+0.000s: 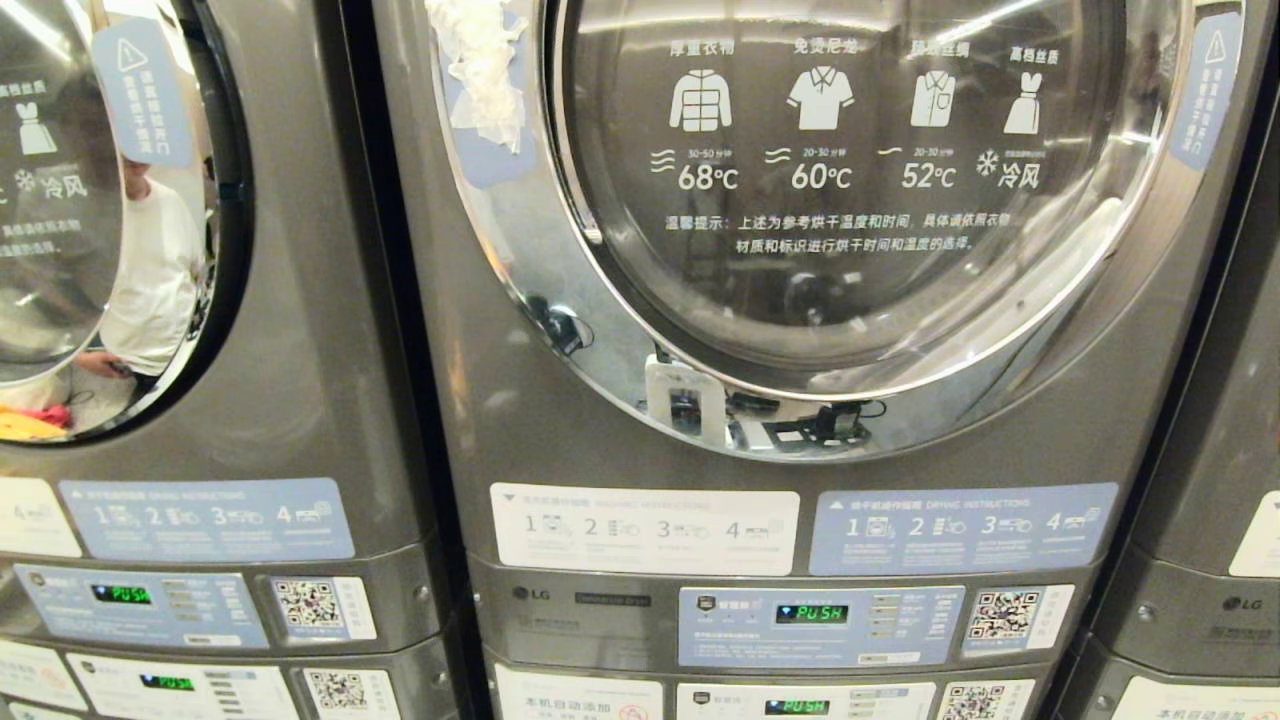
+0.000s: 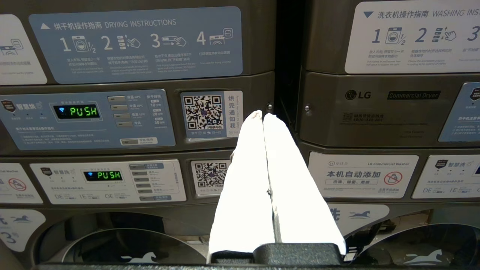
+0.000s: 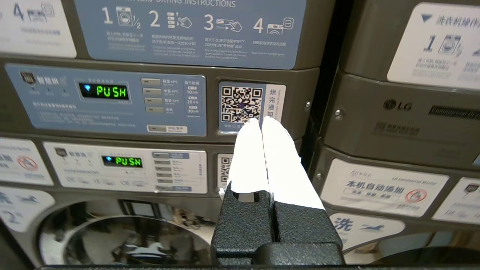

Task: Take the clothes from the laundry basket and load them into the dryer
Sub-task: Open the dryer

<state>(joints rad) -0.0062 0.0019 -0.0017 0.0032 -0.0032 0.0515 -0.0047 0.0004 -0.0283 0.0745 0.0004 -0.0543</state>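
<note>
Head view: dryer (image 1: 800,300) fills the frame, round chrome-ringed door (image 1: 850,200) closed, glass printed with garment icons and temperature marks. A torn white patch (image 1: 480,70) sticks to the door rim at upper left. Below the door, two instruction stickers, then a control panel (image 1: 820,625) whose display (image 1: 812,613) reads PUSH in green, with a QR sticker (image 1: 1003,615) to its right. A second machine (image 1: 200,350) stands to the left; its door glass reflects a person in a white top (image 1: 150,270). A third machine edge shows at far right. No basket in any view, and clothes show only as a reflection in the left machine's door rim, so I can't tell just where they are. Neither arm shows in the head view.

Left wrist view: left gripper (image 2: 262,114), white fingers pressed together tip to tip, nothing between them. It points at the seam between two machines, near a QR sticker (image 2: 204,112), apart from the panel. LG badge (image 2: 358,95) on the machine beyond the seam.

Right wrist view: right gripper (image 3: 261,120), fingers also pressed together, empty. Tips line up just beside a QR sticker (image 3: 242,105) on the dryer panel; contact can't be told. A lower machine's door (image 3: 123,240) shows beneath.
</note>
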